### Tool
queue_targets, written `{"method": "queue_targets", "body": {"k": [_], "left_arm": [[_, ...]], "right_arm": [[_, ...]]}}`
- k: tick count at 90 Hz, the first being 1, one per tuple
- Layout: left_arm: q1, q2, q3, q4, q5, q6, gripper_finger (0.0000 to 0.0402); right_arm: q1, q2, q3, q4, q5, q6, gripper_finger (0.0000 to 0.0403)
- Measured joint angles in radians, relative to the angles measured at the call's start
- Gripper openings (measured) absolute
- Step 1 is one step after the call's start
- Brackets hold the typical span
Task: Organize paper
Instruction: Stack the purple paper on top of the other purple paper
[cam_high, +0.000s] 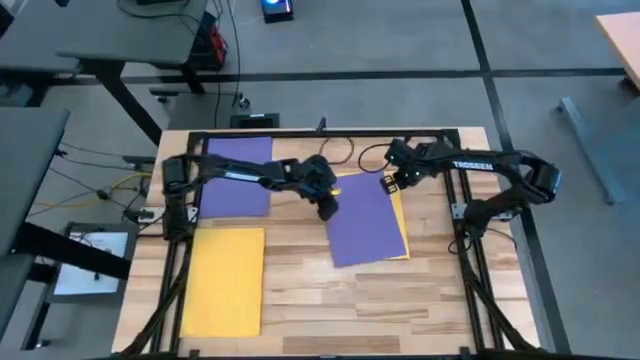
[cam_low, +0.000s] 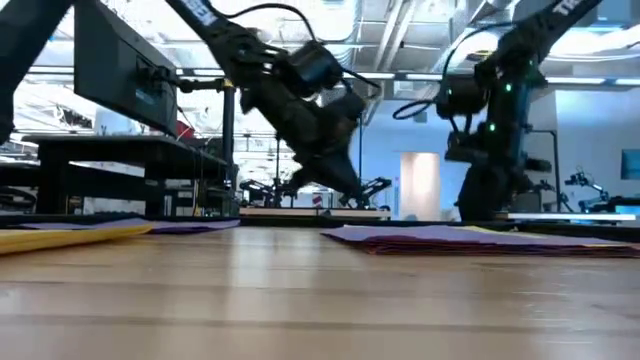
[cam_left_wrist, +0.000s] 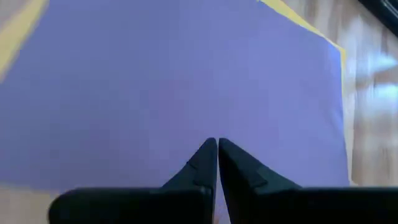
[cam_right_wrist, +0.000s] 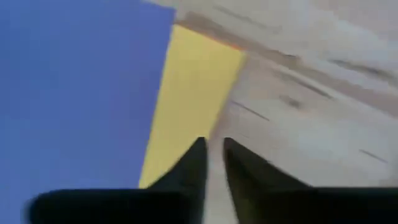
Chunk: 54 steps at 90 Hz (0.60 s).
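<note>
A stack of paper lies right of the table's middle, a purple sheet (cam_high: 365, 222) on top and a yellow sheet (cam_high: 403, 215) showing along its right edge. Another purple sheet (cam_high: 236, 176) lies flat at the far left, and another yellow sheet (cam_high: 222, 282) at the near left. My left gripper (cam_high: 329, 210) is shut, its tips over the stack's top purple sheet (cam_left_wrist: 186, 81) near that sheet's left edge. My right gripper (cam_high: 390, 185) stands at the stack's far right corner. Its fingers are a narrow gap apart (cam_right_wrist: 212, 142), one over the yellow sheet's edge (cam_right_wrist: 193, 87), one over bare wood. My left gripper points its shut fingertips (cam_left_wrist: 208, 152) down at a slant onto the top purple sheet, a little in from its left edge. Whether the tips rest on the sheet or hover just above it, I cannot tell. The sheet lies flat on the stack.
A black frame (cam_high: 470, 240) runs round the wooden table, with cables at its far edge. Bare wood (cam_high: 400, 310) lies along the near side, right of the yellow sheet. Desks and a monitor stand in the room beyond the table.
</note>
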Motion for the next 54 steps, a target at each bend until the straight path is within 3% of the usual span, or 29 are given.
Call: {"method": "queue_targets", "body": {"k": [25, 54], "left_arm": [[-0.031, 0.102, 0.023, -0.043, 0.002, -0.026, 0.0000], [-0.053, 0.107, 0.025, -0.117, 0.003, 0.018, 0.0000]], "right_arm": [[0.031, 0.040, -0.016, 0.086, -0.028, -0.050, 0.0002], [-0.020, 0.034, -0.116, 0.142, -0.072, -0.073, 0.0000]]}}
